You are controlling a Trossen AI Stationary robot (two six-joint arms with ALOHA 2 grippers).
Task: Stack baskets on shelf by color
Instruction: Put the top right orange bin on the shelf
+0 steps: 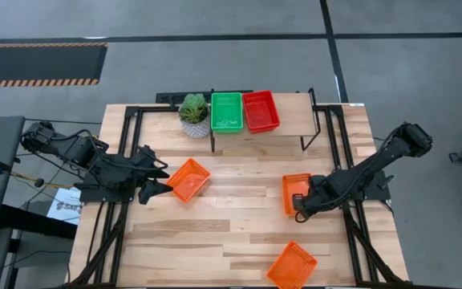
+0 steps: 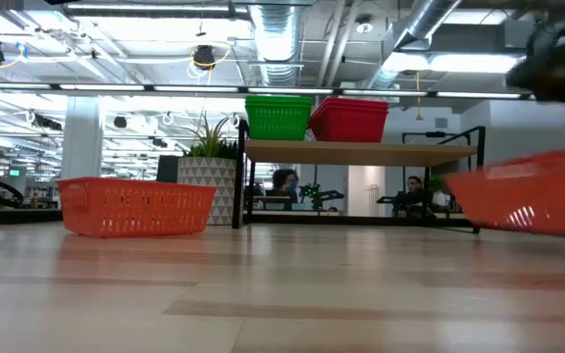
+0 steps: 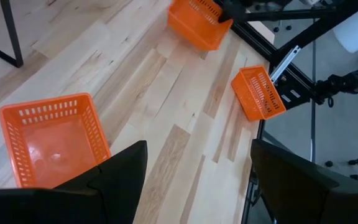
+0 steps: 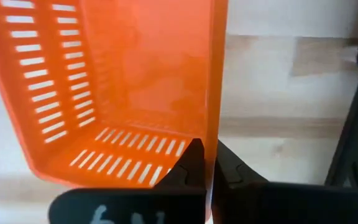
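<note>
In the low view, the tilted orange mesh-sided plastic basket (image 2: 528,201) on the right runs off the picture's edge, and the dark shape above it is blurred. From above, the orange mesh basket at the worktop's near edge (image 1: 292,266) is cut off. Stack counts on the light wooden shelf (image 1: 291,120) cannot be told.

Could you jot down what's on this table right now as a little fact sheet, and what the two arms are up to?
shelf: holds green basket beside red basket
plant: on the table by the shelf's left end
right gripper: shut on the rim of an orange basket
left gripper: open, next to second orange basket
third orange basket: at the table's front edge, untouched
</note>
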